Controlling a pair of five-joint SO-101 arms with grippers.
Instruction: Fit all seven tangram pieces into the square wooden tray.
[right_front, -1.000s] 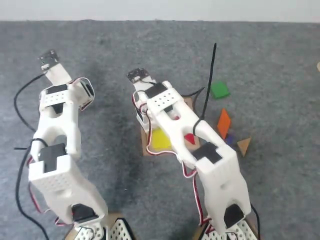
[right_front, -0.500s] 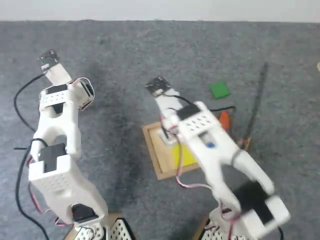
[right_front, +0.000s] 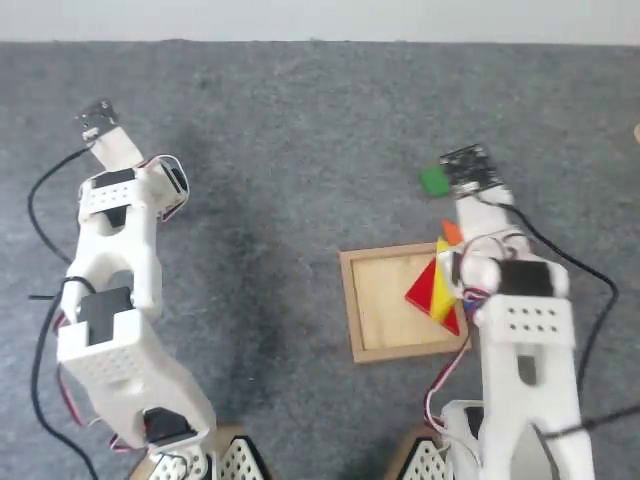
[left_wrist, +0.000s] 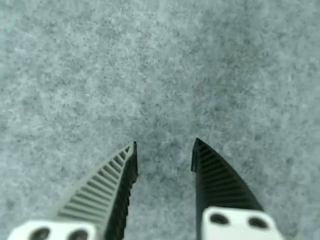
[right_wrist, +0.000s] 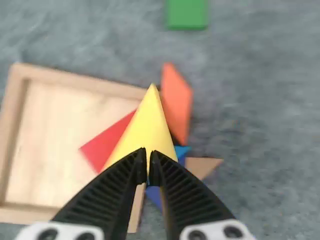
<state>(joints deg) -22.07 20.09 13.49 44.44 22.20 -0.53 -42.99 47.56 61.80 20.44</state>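
Right wrist view: yellow triangle (right_wrist: 148, 124) tight between the near-shut right jaws (left jaws apart, empty).

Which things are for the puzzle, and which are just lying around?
For the puzzle: wooden tray, yellow triangle (in the right end effector), red triangle, orange piece, green square, blue piece, brown triangle.
Just lying about: grey mat, black cable.
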